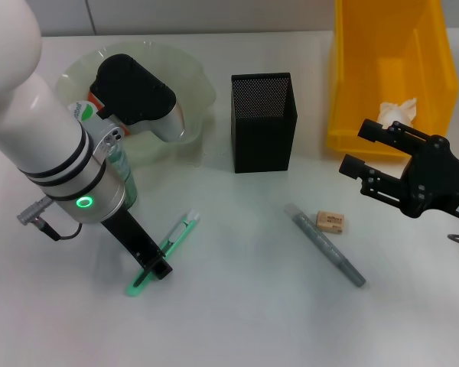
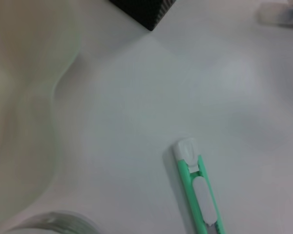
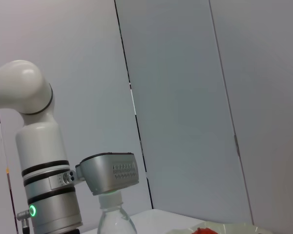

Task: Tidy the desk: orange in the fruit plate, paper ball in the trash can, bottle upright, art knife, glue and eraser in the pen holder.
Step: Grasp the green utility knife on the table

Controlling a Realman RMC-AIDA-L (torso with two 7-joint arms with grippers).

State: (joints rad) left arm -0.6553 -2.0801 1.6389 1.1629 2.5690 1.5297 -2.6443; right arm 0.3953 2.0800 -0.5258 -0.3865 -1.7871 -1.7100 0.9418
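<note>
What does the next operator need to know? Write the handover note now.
Left hand: down at the green art knife on the table.
Right hand: open, empty, in the air beside the yellow trash bin.
Done: paper ball in the bin; bottle upright.
Orange: something orange-red in the fruit plate, mostly hidden.
Left: art knife, glue pen and eraser into the black mesh pen holder.

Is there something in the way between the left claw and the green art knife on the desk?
Nothing visible is. In the head view the left claw is low over the green art knife, at its lower part. The bottle stands behind the arm, and the pen holder is farther back.
</note>
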